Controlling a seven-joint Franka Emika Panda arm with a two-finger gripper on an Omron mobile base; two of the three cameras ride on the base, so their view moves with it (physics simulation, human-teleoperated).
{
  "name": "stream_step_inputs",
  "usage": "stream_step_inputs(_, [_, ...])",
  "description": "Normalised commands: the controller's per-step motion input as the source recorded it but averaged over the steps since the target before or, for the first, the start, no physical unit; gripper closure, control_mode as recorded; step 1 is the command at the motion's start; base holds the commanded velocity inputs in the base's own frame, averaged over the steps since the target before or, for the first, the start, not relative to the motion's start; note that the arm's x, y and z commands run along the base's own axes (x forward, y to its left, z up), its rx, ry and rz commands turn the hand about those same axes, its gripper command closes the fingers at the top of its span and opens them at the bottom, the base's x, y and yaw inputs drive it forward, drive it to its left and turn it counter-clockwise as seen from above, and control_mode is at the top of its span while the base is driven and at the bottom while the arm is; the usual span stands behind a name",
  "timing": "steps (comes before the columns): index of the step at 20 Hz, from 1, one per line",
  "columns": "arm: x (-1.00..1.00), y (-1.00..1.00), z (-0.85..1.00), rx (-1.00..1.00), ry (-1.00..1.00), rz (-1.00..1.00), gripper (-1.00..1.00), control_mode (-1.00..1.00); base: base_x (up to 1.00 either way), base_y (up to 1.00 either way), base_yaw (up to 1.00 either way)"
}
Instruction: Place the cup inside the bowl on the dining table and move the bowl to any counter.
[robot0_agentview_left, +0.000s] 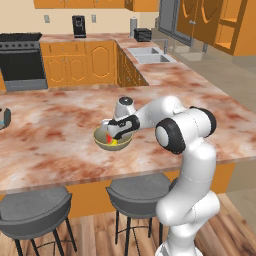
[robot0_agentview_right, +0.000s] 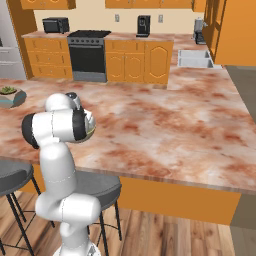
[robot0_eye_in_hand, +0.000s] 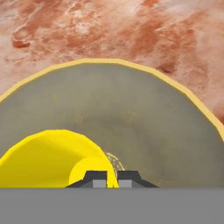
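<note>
Cup (robot0_eye_in_hand: 48, 159) already down inside bowl (robot0_eye_in_hand: 131, 113) near dining table (robot0_agentview_left: 50, 135) front edge, gripper (robot0_eye_in_hand: 107, 178) pinched shut on cup's rim, so looks like releasing plus hauling bowl to a counter (robot0_agentview_left: 170, 72) left.

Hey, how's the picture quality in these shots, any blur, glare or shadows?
Left base view: soft, even light, bowl edges slightly blurry. Right base view: flat, no glare on the dining table. Hand view: cup close and smooth, faint shading inside the bowl.
</note>
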Motion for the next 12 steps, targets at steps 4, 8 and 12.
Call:
stream_step_inputs(4, [-0.01,0.03,0.00,0.00,0.00,0.00,1.00,-1.00,0.00,0.00,0.00])
stream_step_inputs(8, [0.00,0.00,0.00,0.00,0.00,0.00,1.00,-1.00,0.00,0.00,0.00])
stream_step_inputs(12, [0.00,0.00,0.00,0.00,0.00,0.00,1.00,-1.00,0.00,0.00,0.00])
